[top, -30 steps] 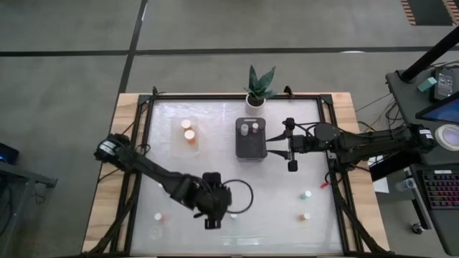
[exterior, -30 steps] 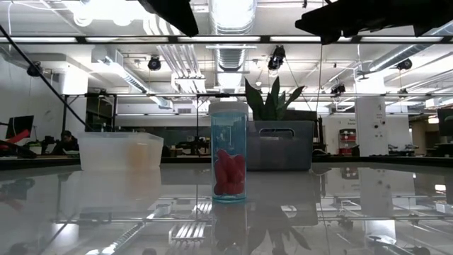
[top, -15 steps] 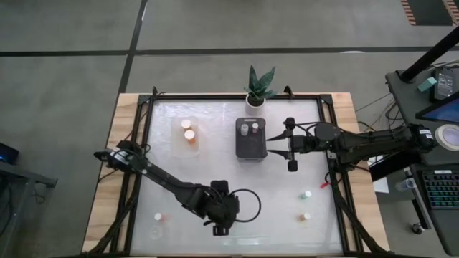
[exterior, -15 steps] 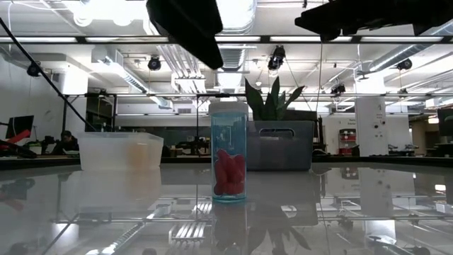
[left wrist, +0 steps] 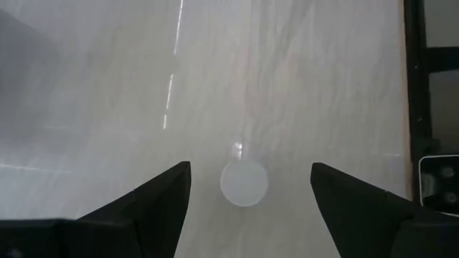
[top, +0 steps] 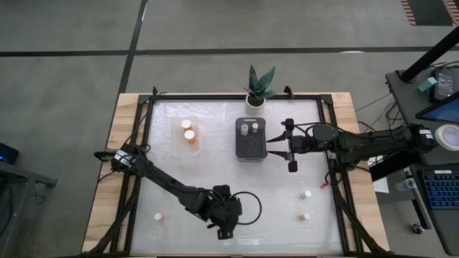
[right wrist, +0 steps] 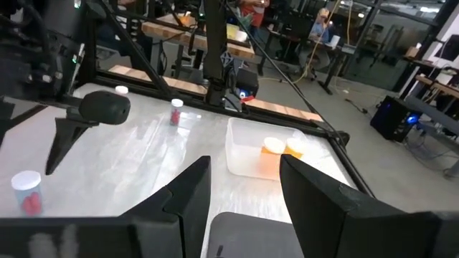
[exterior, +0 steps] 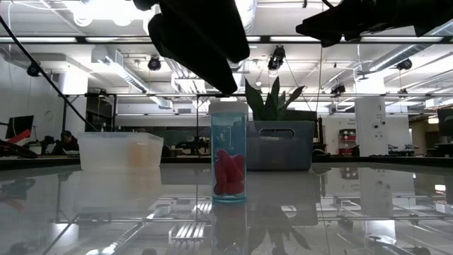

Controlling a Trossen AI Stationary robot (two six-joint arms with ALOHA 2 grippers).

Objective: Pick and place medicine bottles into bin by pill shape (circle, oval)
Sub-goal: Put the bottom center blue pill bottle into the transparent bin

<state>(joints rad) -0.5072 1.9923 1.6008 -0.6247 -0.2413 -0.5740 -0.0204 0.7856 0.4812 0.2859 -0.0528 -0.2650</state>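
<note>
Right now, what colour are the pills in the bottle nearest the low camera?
Red, inside the clear bluish bottle with a white cap; the low view shows it best.

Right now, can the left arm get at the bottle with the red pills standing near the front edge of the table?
Probably yes. The left gripper hangs directly over the bottle's white cap, jaws open on both sides, nothing between.

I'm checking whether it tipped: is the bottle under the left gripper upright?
Upright. The low view shows the bottle standing on its base, and the left gripper, open, looks straight down on its round cap.
</note>
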